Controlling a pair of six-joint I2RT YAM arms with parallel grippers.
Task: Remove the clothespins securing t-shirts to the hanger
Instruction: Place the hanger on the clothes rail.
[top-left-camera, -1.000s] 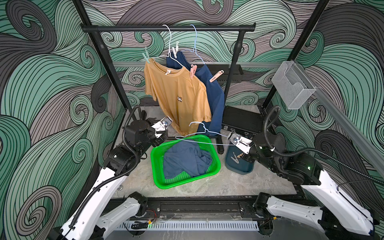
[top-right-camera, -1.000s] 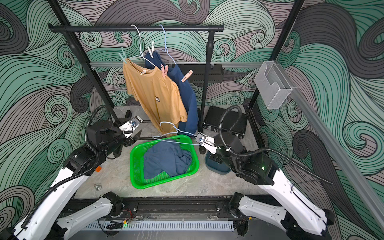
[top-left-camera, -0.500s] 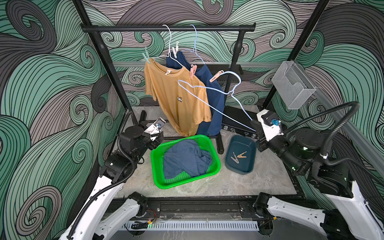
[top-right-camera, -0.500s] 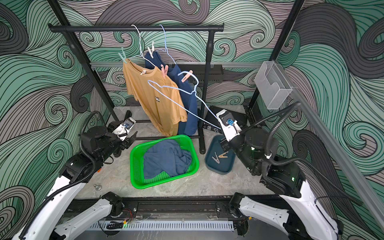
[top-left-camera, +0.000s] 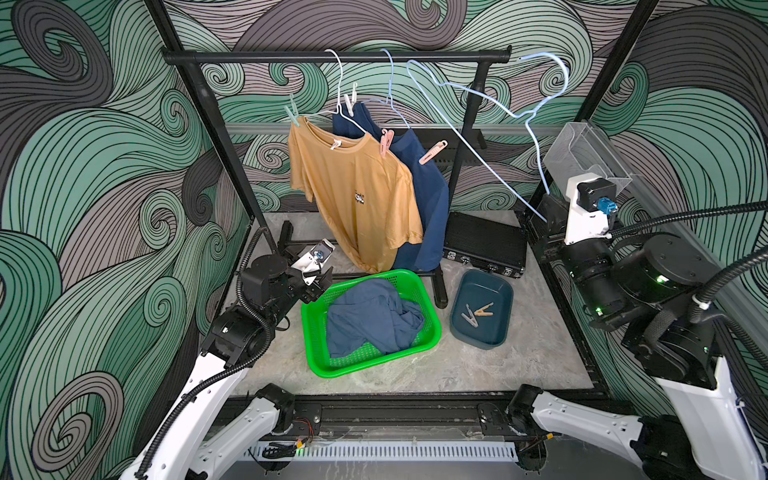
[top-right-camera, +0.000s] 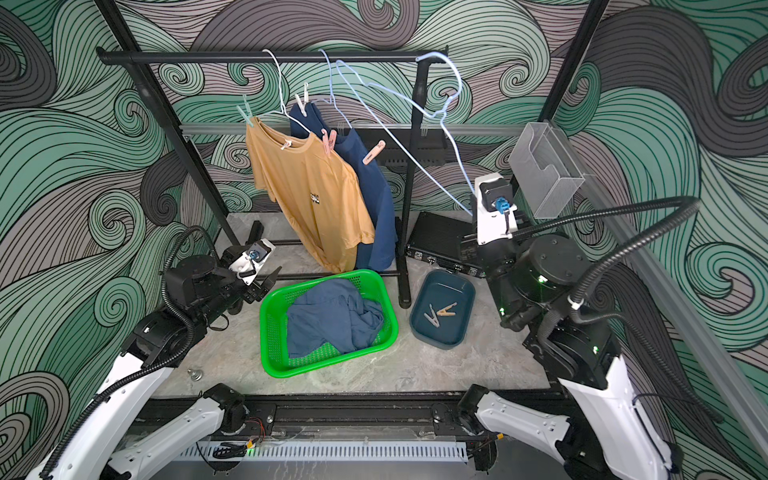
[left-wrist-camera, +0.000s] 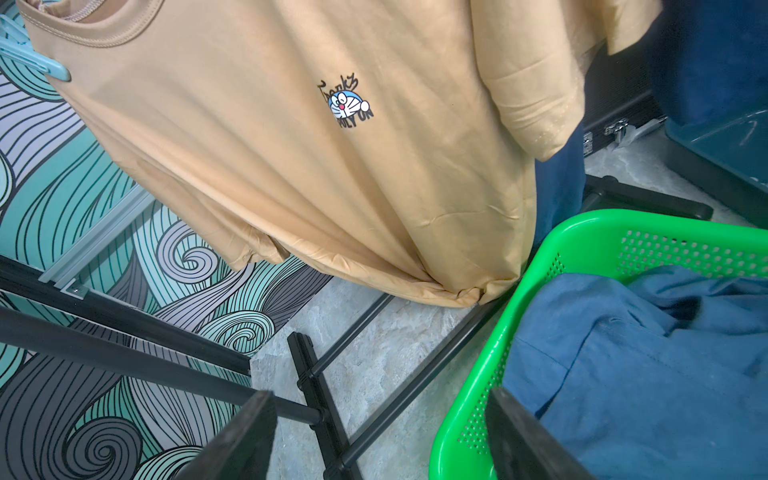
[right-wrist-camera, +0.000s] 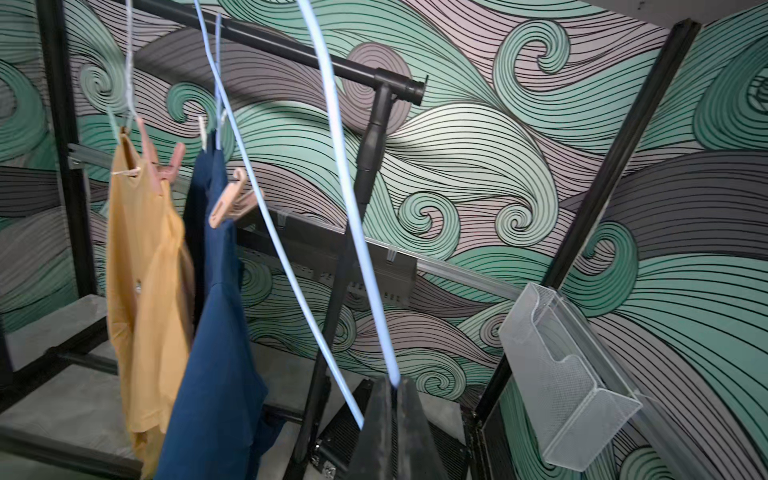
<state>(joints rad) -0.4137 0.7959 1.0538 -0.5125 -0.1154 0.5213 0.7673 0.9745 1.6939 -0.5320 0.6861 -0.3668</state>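
Clothespins (top-left-camera: 385, 141): four are seen clipped to the mustard tee (top-left-camera: 357, 195) and navy tee (top-left-camera: 432, 199) in a top view, two lie in the dark tray (top-left-camera: 505, 286), and a blue tee (top-left-camera: 365, 320) is heaped in the green basket (top-left-camera: 309, 332). At the left wrist, the left gripper (left-wrist-camera: 380, 415) is shown spread and empty. At the right wrist, the right gripper (right-wrist-camera: 392, 382) is caught pinching the bare hanger (right-wrist-camera: 385, 340).

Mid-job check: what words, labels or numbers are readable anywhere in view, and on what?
"Thanks": script at the top of the chest logo on the tan shirt; reading unsure.
"PLY ON": block letters under the logo's cartoon face; the letters before them are unclear.
Neck label of the shirt: too small to read.
No other text shows.
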